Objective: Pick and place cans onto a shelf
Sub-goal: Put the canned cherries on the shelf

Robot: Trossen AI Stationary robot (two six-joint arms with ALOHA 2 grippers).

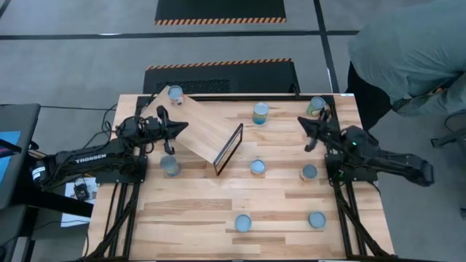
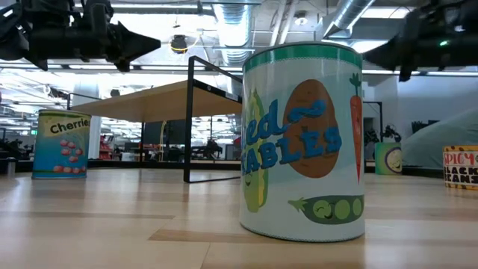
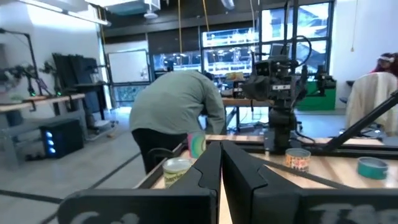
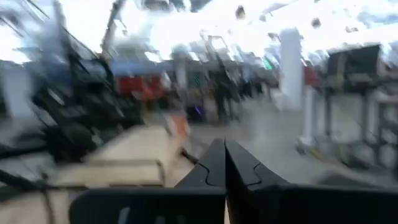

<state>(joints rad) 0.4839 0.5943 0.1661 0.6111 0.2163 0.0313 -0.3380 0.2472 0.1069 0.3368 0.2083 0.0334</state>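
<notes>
Both grippers empty, one can on shelf.
Left gripper (image 1: 183, 126) fingers together, over the shelf (image 1: 198, 129); one can (image 1: 175, 92) sits on the shelf's far corner, another (image 1: 170, 165) just beside its near edge. Six more cans stand spread across the table (image 1: 189, 218). Right gripper (image 1: 303, 121) fingers together, near the far-right can (image 1: 316, 106), apart from it.

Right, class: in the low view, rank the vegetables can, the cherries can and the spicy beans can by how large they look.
1. Vegetables can, though it is nearest the camera.
2. Cherries can.
3. Spicy beans can, cut off by the edge.
</notes>
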